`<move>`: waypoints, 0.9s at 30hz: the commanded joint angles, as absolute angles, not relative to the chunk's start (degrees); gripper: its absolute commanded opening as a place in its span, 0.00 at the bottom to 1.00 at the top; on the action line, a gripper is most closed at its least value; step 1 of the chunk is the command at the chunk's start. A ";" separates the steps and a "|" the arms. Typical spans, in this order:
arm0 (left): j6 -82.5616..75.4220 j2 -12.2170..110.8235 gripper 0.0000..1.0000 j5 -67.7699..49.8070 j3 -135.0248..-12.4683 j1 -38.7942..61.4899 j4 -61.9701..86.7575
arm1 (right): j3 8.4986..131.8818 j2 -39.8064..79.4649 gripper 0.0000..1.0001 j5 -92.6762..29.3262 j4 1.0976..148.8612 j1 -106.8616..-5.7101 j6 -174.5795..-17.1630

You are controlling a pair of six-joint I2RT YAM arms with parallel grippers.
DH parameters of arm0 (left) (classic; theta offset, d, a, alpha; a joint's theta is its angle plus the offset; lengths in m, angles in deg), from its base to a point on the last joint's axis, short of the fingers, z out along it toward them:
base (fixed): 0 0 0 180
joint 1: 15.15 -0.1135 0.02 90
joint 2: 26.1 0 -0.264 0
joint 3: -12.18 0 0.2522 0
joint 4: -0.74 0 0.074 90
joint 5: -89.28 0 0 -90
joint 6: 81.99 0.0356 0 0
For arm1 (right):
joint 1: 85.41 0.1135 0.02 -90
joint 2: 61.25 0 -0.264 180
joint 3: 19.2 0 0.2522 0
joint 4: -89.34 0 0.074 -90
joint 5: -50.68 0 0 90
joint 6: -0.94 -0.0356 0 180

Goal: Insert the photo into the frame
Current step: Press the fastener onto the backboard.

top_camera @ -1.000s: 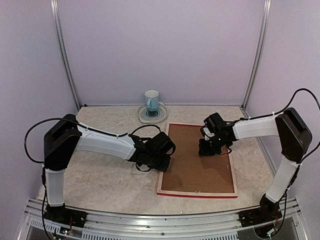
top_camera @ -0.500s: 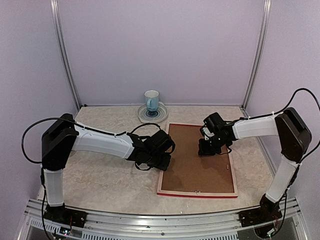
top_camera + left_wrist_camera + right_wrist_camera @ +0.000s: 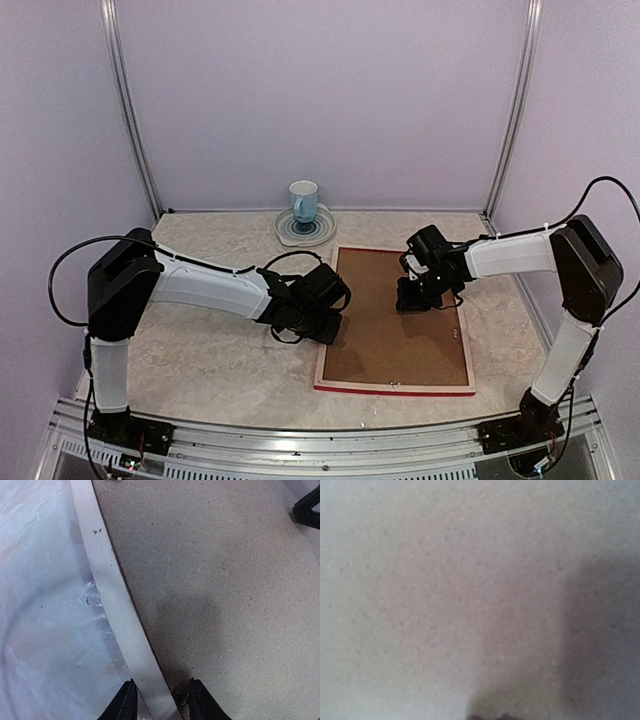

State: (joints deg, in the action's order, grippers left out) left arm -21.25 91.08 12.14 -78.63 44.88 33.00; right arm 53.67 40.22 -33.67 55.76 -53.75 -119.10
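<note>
**Frame face down, backing board on, left edge being worked**

Left: the left gripper sits low at the left edge of the frame. Its jaws are spread astride the pale wood rail, with a small metal tab just inside the right finger. I cannot tell whether the fingers touch the rail.

Centre: the frame lies flat on the table, reverse side up, with red showing only along its edges. The brown backing board fills the opening.

The photo shows in no view. It may lie under the board, but that cannot be confirmed.

Right: the right gripper is down on the board near its far right part. Its wrist view is a blur of pale grey fibre, so I cannot tell how its jaws stand.

Judgement: loading looks done or nearly done. What seems left is securing the tabs and turning the frame over.
</note>
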 commanded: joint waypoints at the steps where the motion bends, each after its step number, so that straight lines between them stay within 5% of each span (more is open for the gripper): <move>1: -21.09 92.32 0.34 11.77 -78.66 44.91 32.51 | 52.91 42.02 0.14 -34.35 54.95 -53.33 -119.02; 17: -21.26 91.24 0.20 12.22 -78.29 44.94 32.52 | 52.74 41.98 0.15 -34.44 55.13 -53.28 -119.11; 27: -21.63 88.31 0.25 14.37 -78.39 44.84 32.87 | 52.64 42.02 0.15 -34.49 55.16 -53.32 -118.96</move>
